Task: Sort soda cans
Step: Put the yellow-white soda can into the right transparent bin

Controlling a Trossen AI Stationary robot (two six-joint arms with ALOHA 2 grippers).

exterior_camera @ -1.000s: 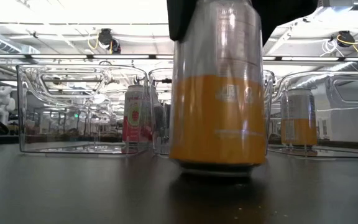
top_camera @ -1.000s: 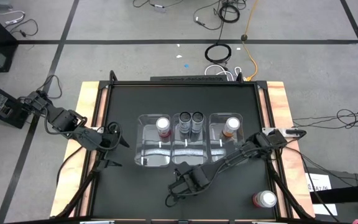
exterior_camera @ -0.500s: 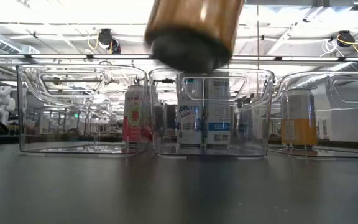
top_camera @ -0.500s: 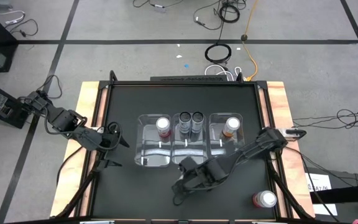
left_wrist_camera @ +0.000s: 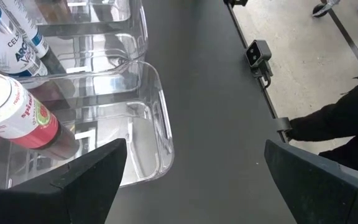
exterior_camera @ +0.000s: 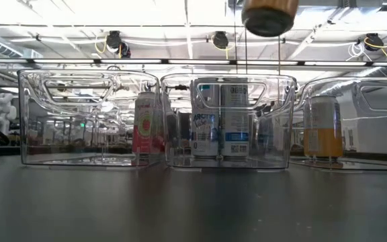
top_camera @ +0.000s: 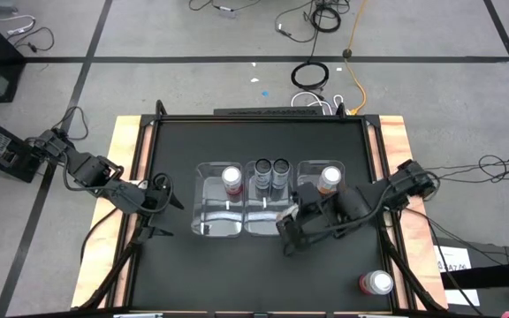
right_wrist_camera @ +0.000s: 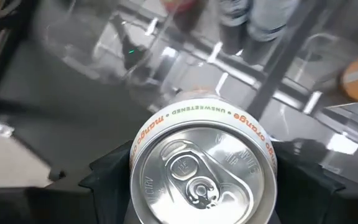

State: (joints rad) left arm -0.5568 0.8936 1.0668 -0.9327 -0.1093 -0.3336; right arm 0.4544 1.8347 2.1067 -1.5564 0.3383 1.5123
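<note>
- Above the table's front half, the right gripper (right_wrist_camera: 201,180) is carrying an orange can (right_wrist_camera: 202,163) in the air, its fingers clenched on the can's sides just under the rim; in the low view only the can's underside (exterior_camera: 269,16) is showing, hanging high over the bins.
- From overhead, that gripper (top_camera: 294,231) is hovering at the near edge of the row of three bins, about between the middle bin (top_camera: 269,221) and the right bin (top_camera: 311,209).
- Inside the right bin another orange can (top_camera: 328,179) is standing upright, so I judge the carried one belongs beside it.
- Two white and blue cans (top_camera: 271,170) are sitting together in the middle bin, and a pink can (top_camera: 231,179) is standing in the left bin (top_camera: 208,221).
- One more pink can (top_camera: 376,283) is waiting on the table near the front right corner, well apart from the bins.
- To my eye the carried can is a stiff, smooth cylinder that could slip or dent if squeezed unevenly; holding it across the upper body, as now, looks sound, and setting it down upright should matter most.
- Over by the left edge, the left gripper (top_camera: 162,201) is waiting with its fingers (left_wrist_camera: 86,180) spread wide, holding nothing.
</note>
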